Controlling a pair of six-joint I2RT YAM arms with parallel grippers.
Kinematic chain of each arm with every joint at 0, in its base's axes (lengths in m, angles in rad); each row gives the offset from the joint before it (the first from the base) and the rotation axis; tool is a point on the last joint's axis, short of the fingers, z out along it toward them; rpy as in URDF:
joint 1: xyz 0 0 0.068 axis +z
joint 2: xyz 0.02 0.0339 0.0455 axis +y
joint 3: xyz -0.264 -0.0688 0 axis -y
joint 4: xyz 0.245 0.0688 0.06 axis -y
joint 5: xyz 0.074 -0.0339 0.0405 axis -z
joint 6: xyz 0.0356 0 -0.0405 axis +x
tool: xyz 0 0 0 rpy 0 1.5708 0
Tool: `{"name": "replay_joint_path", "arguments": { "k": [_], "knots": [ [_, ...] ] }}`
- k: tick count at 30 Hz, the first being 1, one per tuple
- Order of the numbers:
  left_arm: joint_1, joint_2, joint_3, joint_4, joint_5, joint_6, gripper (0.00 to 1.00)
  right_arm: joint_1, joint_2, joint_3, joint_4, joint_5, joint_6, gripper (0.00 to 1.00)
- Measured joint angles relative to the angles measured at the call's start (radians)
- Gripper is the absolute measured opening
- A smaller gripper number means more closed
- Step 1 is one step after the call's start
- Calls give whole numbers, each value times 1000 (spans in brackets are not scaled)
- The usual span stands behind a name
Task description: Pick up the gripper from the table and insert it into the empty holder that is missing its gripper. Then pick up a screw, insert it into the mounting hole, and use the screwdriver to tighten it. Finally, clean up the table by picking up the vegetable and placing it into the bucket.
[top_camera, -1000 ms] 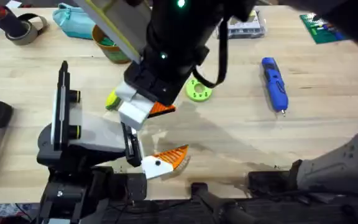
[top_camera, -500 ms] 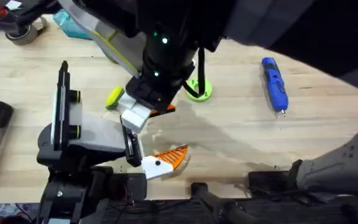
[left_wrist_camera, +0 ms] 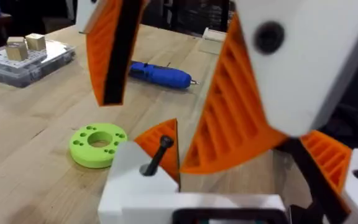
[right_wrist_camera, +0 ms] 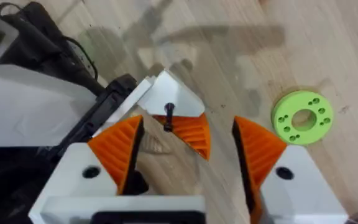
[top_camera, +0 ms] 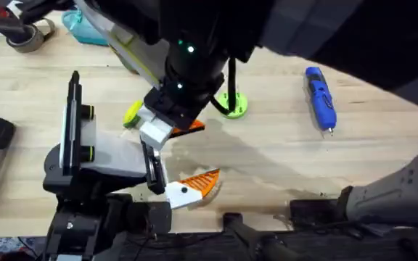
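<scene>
Compared with 1 s ago, finds the right pincer (top_camera: 153, 125) barely shifted, with more of its dark arm spread over the far tabletop (top_camera: 281, 152). Hovers above the grey-white and black assembly (top_camera: 100, 156), orange pads (right_wrist_camera: 115, 152) spread apart, pinching nothing. Looks down between them, in the right wrist view, at a white block with an orange finger (right_wrist_camera: 166, 99), with 1 black screw (right_wrist_camera: 168, 116) sticking out of its hole. Shows the holder (top_camera: 73, 98), a slim black bar, upright at the assembly's right side. Leaves the vegetable (top_camera: 131, 114) lying on the tabletop just beside the right pincer, with the green disc (top_camera: 231, 106) and the blue screwdriver (top_camera: 320, 98) farther right. Keeps the left pincer (left_wrist_camera: 185, 199) spread wide open.
</scene>
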Motion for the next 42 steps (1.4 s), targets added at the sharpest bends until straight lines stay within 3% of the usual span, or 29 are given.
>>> {"name": "replay_joint_path", "arguments": {
  "k": [8, 31, 42],
  "knots": [
    [0, 0, 0, 0, 0, 0, 986, 0, 0, -29, 6, 0, 31, 718],
    [0, 0, 0, 0, 0, 0, 987, 0, -3, -29, 33, -22, 45, 593],
    [0, 0, 0, 0, 0, 0, 987, 13, -13, -29, 34, -22, 45, 485]
  ]
}}
